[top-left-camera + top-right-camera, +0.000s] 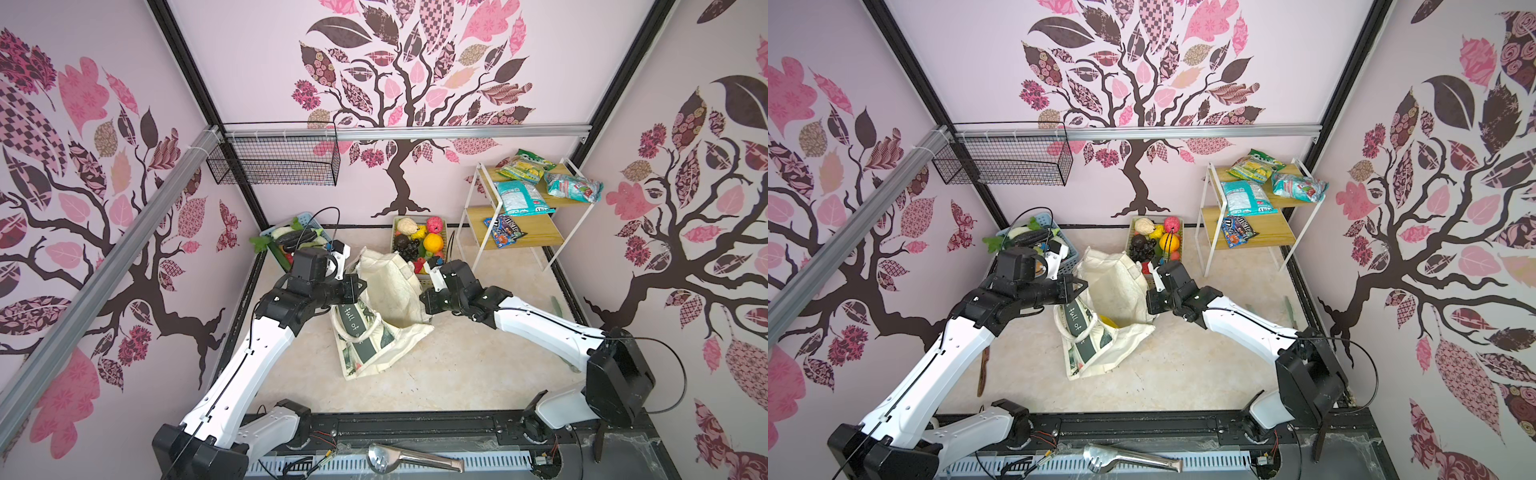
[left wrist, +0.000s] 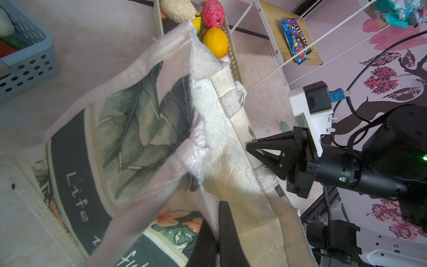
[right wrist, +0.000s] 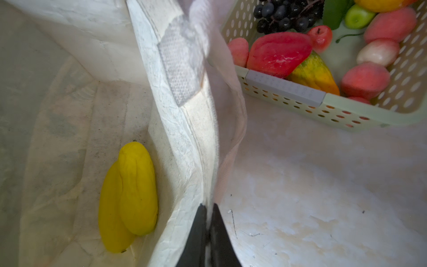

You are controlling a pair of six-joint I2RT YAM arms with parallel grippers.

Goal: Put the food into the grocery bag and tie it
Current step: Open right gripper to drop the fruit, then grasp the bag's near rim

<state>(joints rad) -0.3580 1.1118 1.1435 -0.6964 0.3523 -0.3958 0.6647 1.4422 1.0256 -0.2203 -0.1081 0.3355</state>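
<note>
We see the left gripper (image 2: 218, 233) clenched on the near rim of the bag (image 2: 138, 115), with cream cloth pinched between its two black fingers. The right gripper (image 3: 208, 227) is likewise closed and grasps the top edge of the opposite wall. From the left wrist we see this right gripper (image 2: 249, 148) meeting that rim between two stitched strap ends (image 2: 231, 101).

Held from both sides, the bag (image 1: 386, 291) stands mouth-open in the middle of the table (image 1: 457, 374), its printed panel turned toward the camera. Inside we find two yellow fruits (image 3: 129, 196) on the bag's floor, lying against the wall that the right gripper holds. A sliver of these yellow fruits (image 1: 1111, 321) also shows in a top view.

The other food lies outside the bag. We see fruit (image 1: 432, 242) heaped in a beige basket (image 3: 360, 115) just behind the bag. Vegetables (image 1: 291, 239) fill a blue basket (image 1: 303, 217) beyond the left arm. At the far right stands a shelf (image 1: 540, 239) carrying snack packets (image 1: 521, 197).
</note>
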